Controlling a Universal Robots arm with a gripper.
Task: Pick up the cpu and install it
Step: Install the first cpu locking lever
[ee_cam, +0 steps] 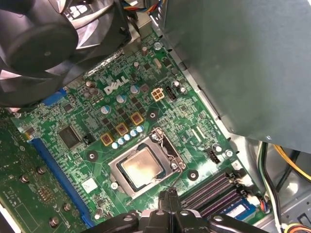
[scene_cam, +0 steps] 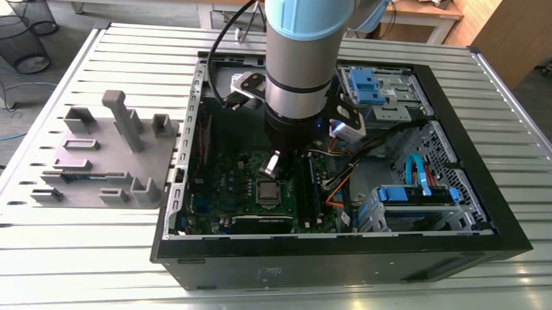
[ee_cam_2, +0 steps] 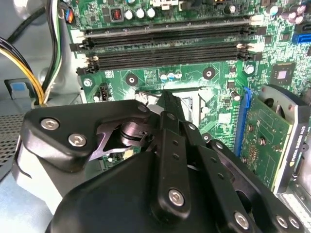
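Observation:
The cpu (ee_cam: 142, 167), a small square chip with a dull silver top, lies flat in the socket on the green motherboard (ee_cam: 192, 116), with the metal socket frame around it. In the exterior view the cpu (scene_cam: 269, 191) sits low in the open computer case (scene_cam: 483, 213). My gripper (ee_cam: 168, 195) hovers just beside the socket, its two black fingers pressed together with nothing between them. The gripper (ee_cam_2: 165, 97) covers most of the socket in the second wrist view. From outside, the gripper (scene_cam: 273, 165) hangs a little above the chip.
Black memory slots (ee_cam_2: 165, 41) run beside the socket. A large black fan (ee_cam: 53, 39) stands at one end of the board, an expansion card (ee_cam_2: 265, 141) at another side. Yellow cables (ee_cam_2: 24, 68) and blue drive cages (scene_cam: 414, 194) crowd the case. A grey parts fixture (scene_cam: 103, 155) lies at the exterior view's left.

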